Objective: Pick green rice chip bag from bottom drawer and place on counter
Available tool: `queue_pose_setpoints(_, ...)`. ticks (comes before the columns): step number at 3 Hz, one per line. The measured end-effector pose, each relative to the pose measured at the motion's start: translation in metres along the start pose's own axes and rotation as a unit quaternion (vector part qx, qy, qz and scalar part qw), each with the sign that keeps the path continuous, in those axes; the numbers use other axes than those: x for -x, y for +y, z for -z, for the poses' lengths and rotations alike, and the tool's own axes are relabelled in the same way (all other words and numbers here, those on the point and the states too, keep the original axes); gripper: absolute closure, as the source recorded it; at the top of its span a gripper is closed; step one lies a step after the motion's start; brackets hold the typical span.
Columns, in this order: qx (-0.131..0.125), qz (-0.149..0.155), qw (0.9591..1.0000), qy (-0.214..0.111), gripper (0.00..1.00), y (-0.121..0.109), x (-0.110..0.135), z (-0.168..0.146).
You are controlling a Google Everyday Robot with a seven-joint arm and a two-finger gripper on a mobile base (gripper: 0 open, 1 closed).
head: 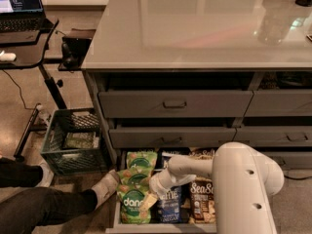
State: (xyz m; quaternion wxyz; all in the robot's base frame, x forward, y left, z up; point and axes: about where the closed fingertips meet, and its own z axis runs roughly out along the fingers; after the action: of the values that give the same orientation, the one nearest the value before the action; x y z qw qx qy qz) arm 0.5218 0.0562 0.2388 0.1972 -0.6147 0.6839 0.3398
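Bag: green bag [130,204] lies front-left in the drawer [146,227], long axis 12 to 6.
Hand: gripper [150,201] is at its right edge, so the bag is at your 9 o'clock.
Grip: you cannot tell.

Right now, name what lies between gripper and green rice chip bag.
Nothing, in the camera view: the gripper sits at the right edge of the green rice chip bag in the bottom drawer.

bottom drawer [161,227], green rice chip bag [130,204] inside, pincer [148,202] at it
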Motion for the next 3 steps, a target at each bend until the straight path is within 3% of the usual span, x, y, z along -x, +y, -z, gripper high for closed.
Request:
queue_pose_setpoints(1, 0.002, -0.006, 1.0, 0.003, 0.39, 0.009, -0.004, -0.001)
queue_pose_setpoints(3, 0.0, -0.019, 0.9998, -0.01, 0.84, 0.027, -0.01, -0.007)
